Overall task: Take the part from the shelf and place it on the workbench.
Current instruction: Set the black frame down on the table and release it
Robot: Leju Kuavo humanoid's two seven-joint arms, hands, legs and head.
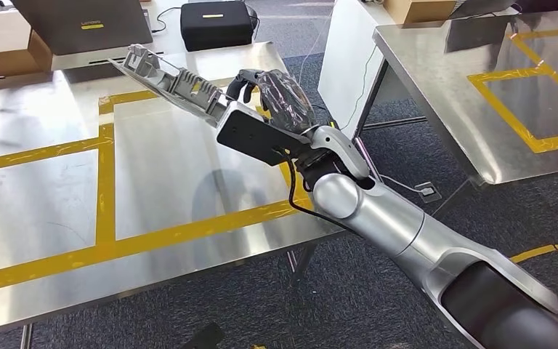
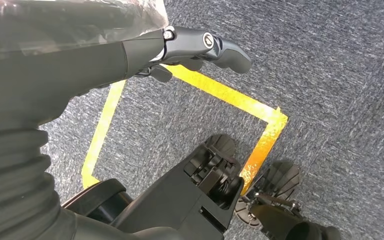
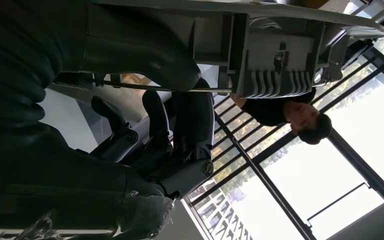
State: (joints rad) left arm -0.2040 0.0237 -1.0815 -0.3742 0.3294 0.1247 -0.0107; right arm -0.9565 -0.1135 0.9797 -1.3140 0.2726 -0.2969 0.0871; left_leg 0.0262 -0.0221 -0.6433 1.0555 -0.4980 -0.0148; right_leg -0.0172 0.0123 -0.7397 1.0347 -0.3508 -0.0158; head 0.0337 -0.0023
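A long grey plastic part (image 1: 174, 76) with ribs and clips hangs tilted above the steel workbench (image 1: 160, 167). My right hand (image 1: 280, 98), wrapped in clear film, grips it at its nearer end, with the free end pointing toward the far left. Close up, the part's ribbed underside (image 3: 275, 55) lies across my dark fingers (image 3: 190, 125). The part does not touch the bench. My left hand (image 2: 195, 47) hangs over the carpet beside a yellow floor marking, and I see nothing in it.
Yellow tape (image 1: 105, 182) marks rectangles on the workbench. A black case (image 1: 216, 23) and a dark laptop (image 1: 80, 25) stand at its far edge. A second steel table (image 1: 465, 94) stands to the right across a carpeted gap. A person (image 3: 285, 112) stands beyond the part.
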